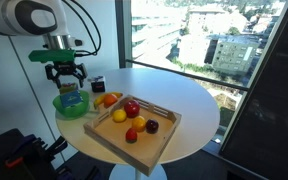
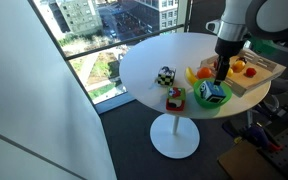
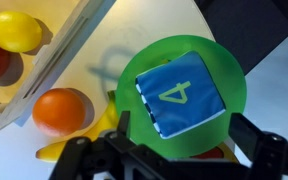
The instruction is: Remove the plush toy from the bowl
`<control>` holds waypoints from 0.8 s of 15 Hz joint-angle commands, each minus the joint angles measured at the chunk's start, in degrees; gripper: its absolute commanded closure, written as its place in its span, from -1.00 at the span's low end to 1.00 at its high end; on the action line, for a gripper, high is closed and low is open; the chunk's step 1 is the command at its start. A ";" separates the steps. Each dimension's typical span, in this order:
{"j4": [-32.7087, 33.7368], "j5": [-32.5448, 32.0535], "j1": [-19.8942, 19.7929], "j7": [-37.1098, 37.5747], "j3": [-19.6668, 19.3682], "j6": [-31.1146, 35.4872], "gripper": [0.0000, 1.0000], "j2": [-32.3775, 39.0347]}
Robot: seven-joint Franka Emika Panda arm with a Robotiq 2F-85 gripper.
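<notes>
Hovering just above the bowl (image 3: 134, 75) with jaws spread and empty, the gripper (image 1: 66, 74) hasn't grabbed anything yet, toy (image 3: 179, 95) sits in the bowl right below it, so the whole grab-and-lift-out is left.

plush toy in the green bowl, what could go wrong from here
1. The plush toy nearly fills the bowl, so the open jaws may catch the rim, or pinch it and lift the bowl too.
2. An orange and a yellow fruit lie close beside the bowl; a shoved bowl could knock them.
</notes>
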 commanded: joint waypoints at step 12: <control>-0.02 5.78 0.20 -15.11 0.79 3.83 -1.00 4.46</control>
